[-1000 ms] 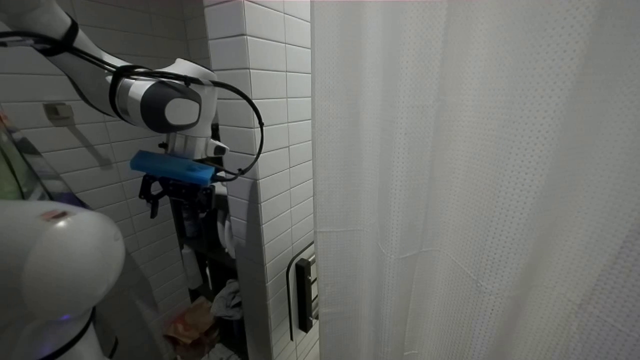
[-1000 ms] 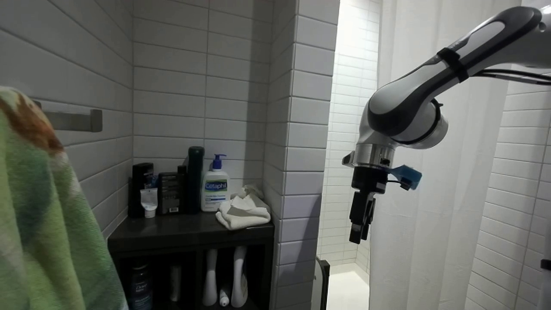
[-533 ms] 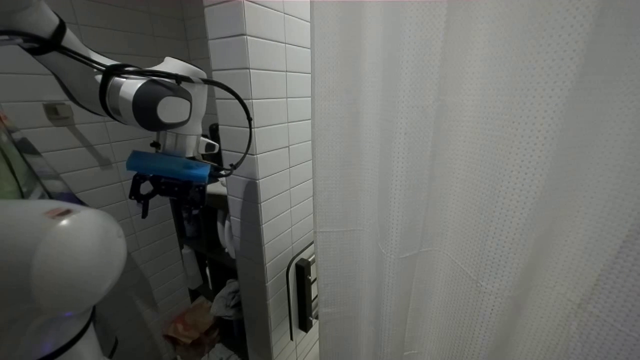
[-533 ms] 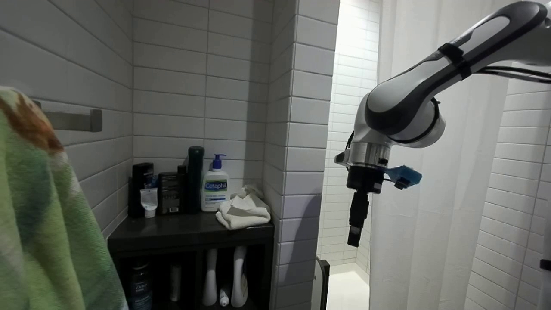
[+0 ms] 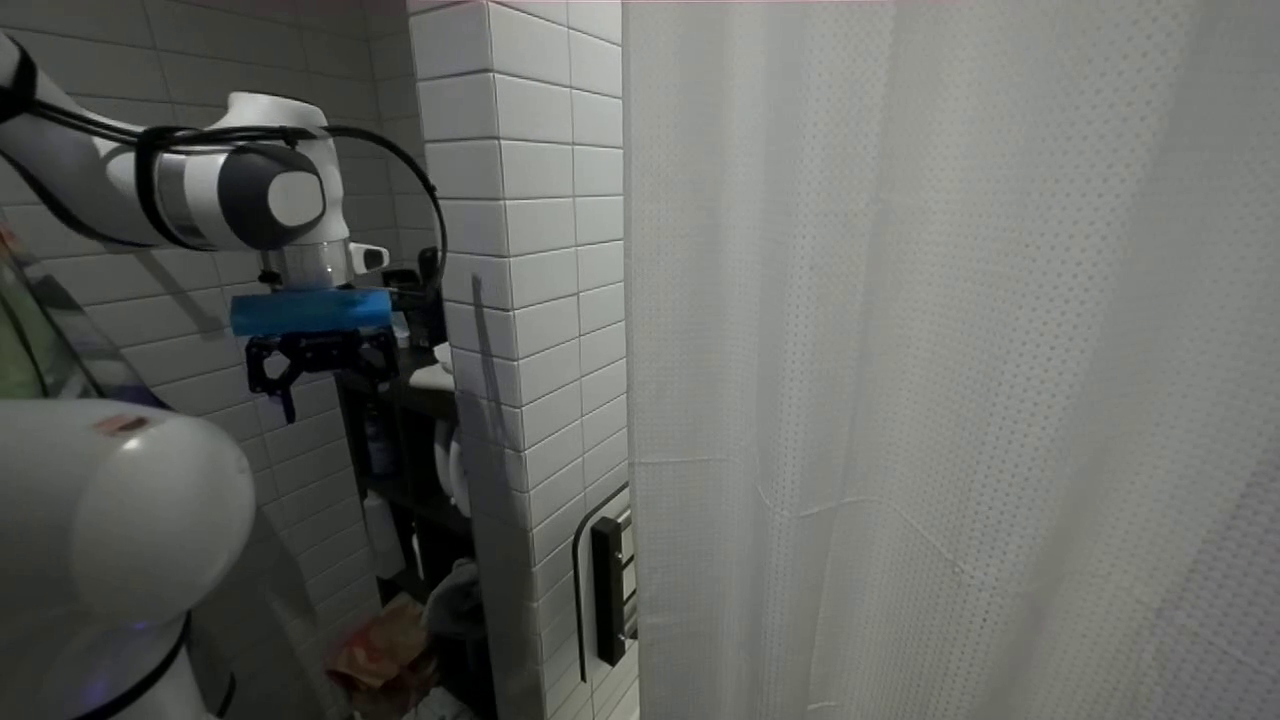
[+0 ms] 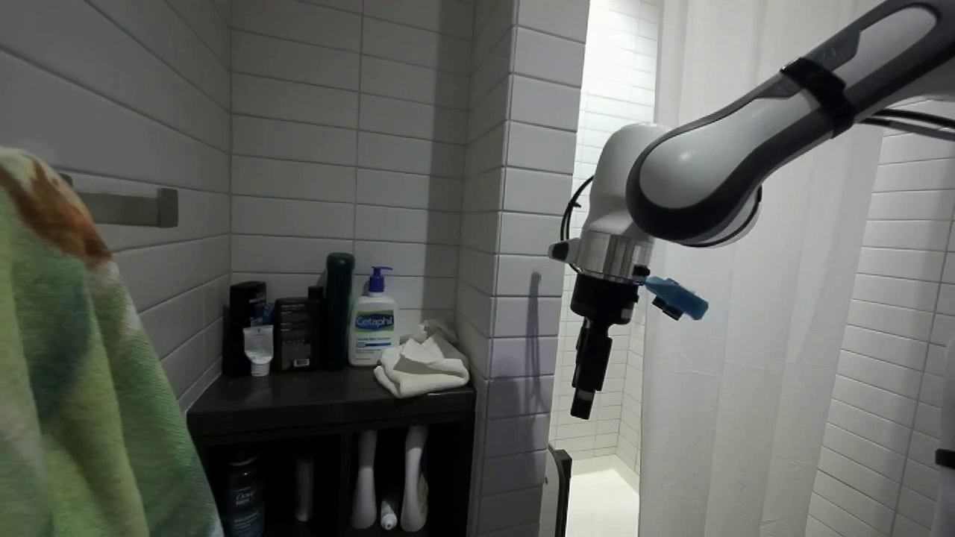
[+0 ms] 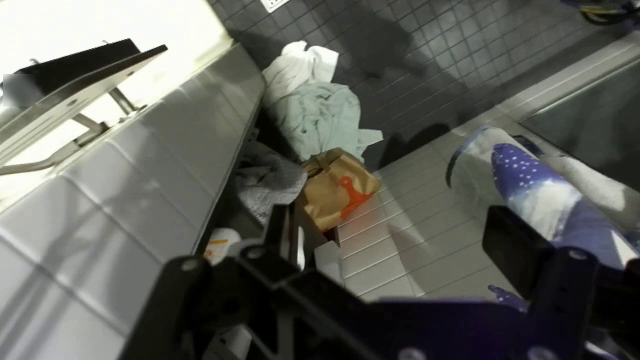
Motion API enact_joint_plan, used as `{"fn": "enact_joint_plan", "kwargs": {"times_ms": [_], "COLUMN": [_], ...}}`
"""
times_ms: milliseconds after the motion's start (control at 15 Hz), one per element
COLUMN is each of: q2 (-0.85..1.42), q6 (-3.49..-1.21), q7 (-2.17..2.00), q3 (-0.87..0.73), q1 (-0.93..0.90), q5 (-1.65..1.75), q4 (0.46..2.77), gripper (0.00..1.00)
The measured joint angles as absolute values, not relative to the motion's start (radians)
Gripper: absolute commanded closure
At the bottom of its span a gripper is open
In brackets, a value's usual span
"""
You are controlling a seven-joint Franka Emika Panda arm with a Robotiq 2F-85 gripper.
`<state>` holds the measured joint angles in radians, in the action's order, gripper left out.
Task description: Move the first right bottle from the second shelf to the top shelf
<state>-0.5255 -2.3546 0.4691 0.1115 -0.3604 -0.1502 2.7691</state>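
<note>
The top shelf (image 6: 298, 395) of the black rack holds several dark bottles, a small white tube, a Cetaphil pump bottle (image 6: 373, 328) and a folded white cloth (image 6: 429, 365). Below it, the second shelf's right-hand compartment has two slim white bottles with a small tube between them. The rightmost white bottle (image 6: 414, 481) stands upright near the compartment's right wall. My gripper (image 7: 392, 230) is open and holds nothing, its fingers wide apart and pointing down. In an exterior view the gripper (image 6: 582, 406) hangs beyond the tiled pillar, clear of the rack.
A white tiled pillar (image 6: 515, 298) borders the rack, and a curtain (image 5: 950, 350) hangs past it. A black towel-rail piece (image 5: 607, 590) juts from the pillar's side. A colourful towel (image 6: 82, 358) hangs by the rack. A paper bag (image 7: 335, 185) sits low down.
The arm has moved leftward in both exterior views, with the gripper slightly higher and the wrist turned a little. The bottles on the rack have stayed put, and the gripper has remained open.
</note>
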Motion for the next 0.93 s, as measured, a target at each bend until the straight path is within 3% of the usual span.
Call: {"fn": "enact_joint_plan", "kwargs": {"times_ms": [600, 933], "q2": [-0.526, -0.526], "q6": [-2.479, -2.479], "q7": [0.129, 0.100], "q3": [0.293, 0.310], "q1": [-0.353, -0.349], "q5": [0.115, 0.133], "q4": [2.770, 2.778], "gripper": [0.00, 0.00]}}
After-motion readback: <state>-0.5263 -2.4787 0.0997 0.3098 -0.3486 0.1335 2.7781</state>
